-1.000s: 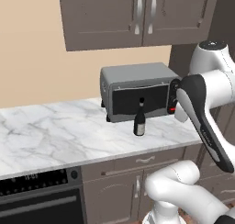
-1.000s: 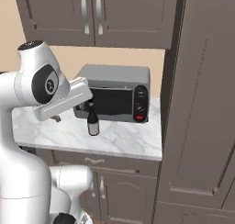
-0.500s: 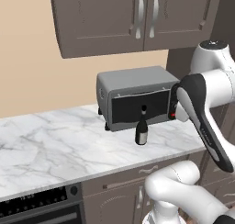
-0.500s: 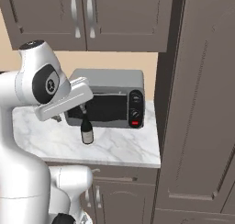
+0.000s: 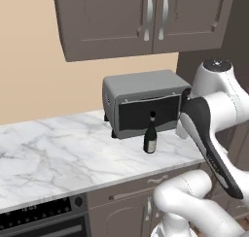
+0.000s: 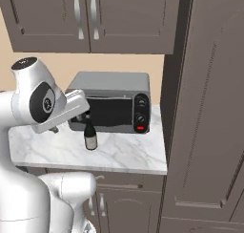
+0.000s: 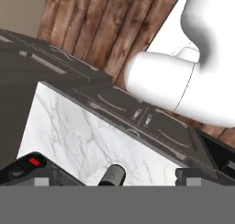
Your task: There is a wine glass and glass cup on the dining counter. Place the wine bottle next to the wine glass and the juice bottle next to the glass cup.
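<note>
Wine bottle (image 5: 151, 139) upright on marble worktop (image 5: 63, 153), just in front of grey microwave (image 5: 143, 103), nothing touching it. In hand view its base and label show between the two finger tips (image 7: 41, 181), gripper (image 7: 114, 182) spread wide around it, bottle off to the side of the hand

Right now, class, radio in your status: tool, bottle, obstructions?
Tool open and empty. Wine bottle upright on marble worktop, untouched. Toaster oven close behind it.
</note>
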